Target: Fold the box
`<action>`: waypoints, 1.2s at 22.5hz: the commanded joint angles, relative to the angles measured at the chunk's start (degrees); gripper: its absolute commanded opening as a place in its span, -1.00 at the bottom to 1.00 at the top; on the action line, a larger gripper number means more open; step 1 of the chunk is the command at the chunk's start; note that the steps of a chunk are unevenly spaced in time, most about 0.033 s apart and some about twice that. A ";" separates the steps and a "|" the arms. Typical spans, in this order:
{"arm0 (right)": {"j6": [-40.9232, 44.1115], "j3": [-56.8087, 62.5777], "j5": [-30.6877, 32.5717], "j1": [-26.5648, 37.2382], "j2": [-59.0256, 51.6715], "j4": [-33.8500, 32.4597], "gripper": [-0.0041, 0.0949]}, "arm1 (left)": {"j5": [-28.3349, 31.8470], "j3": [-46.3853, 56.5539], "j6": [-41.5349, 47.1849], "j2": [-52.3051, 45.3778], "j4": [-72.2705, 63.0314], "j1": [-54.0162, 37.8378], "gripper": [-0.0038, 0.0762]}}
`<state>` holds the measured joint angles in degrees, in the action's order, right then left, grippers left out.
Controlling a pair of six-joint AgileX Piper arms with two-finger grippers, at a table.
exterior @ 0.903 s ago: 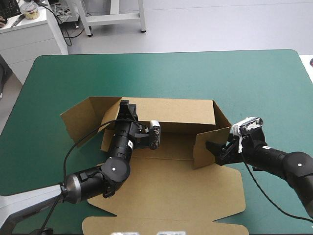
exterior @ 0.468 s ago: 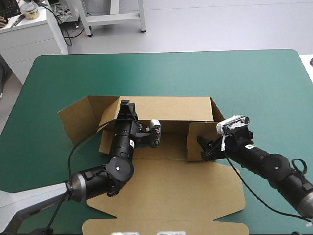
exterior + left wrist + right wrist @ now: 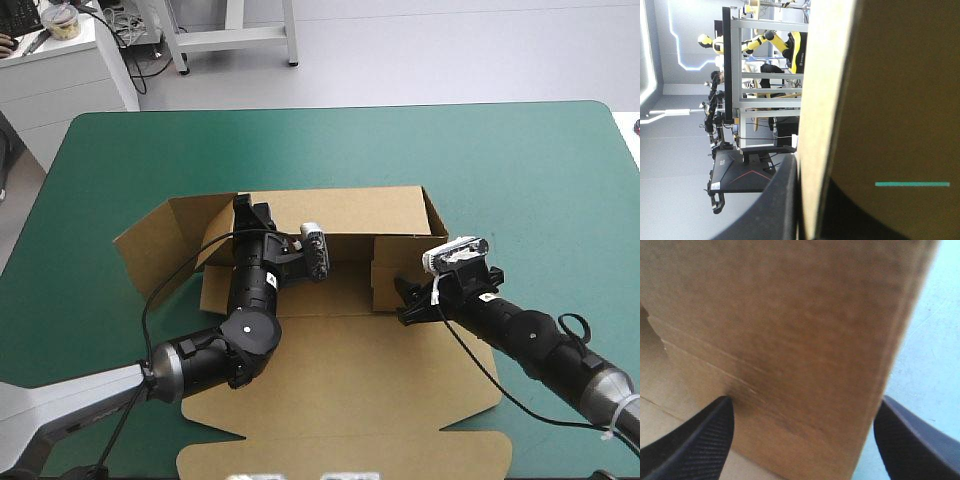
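Note:
The brown box lies in the middle of the teal-green cover, its back wall raised and its lid flat toward the near edge. My left gripper sits on the back wall's left end, shut on the board. The left wrist view shows the board's edge running between the black fingers of that gripper. My right gripper is open and presses against the outside of the right side flap, which stands turned inward. That flap fills the right wrist view between the spread fingers of the gripper.
The box's left flap juts out toward the table's left side. Bare teal-green cover stretches beyond the back wall and to the right of the box. The lid's front edge lies close to the table's near edge.
My right gripper has moved left, swinging the right side flap inward along the back wall. The box has shifted slightly left. The left gripper keeps its hold on the wall.

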<state>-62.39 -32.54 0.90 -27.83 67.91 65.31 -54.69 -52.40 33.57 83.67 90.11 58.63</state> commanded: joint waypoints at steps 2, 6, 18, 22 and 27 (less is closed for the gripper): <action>-0.52 -1.34 -3.02 0.06 -0.89 0.88 0.53 | -2.65 -4.41 0.37 -1.90 2.11 0.15 -0.93; -0.92 -1.34 -5.58 0.06 -0.89 0.78 0.53 | -1.34 -4.41 0.37 -1.90 0.79 0.15 -0.93; -4.82 -7.35 -7.84 0.06 3.00 0.78 0.42 | 2.29 -4.41 0.26 -1.90 0.46 0.15 -0.93; -4.82 -9.04 -9.36 0.06 3.97 0.78 -0.52 | 2.32 -4.41 0.26 -1.90 0.46 0.15 -0.93; -4.38 -10.72 -9.33 0.06 3.97 0.79 -0.96 | 2.32 -4.41 0.26 -1.90 1.18 0.15 -0.93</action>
<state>-66.68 -40.54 -7.99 -27.83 73.11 66.67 -52.74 -54.82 32.65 83.67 87.14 58.46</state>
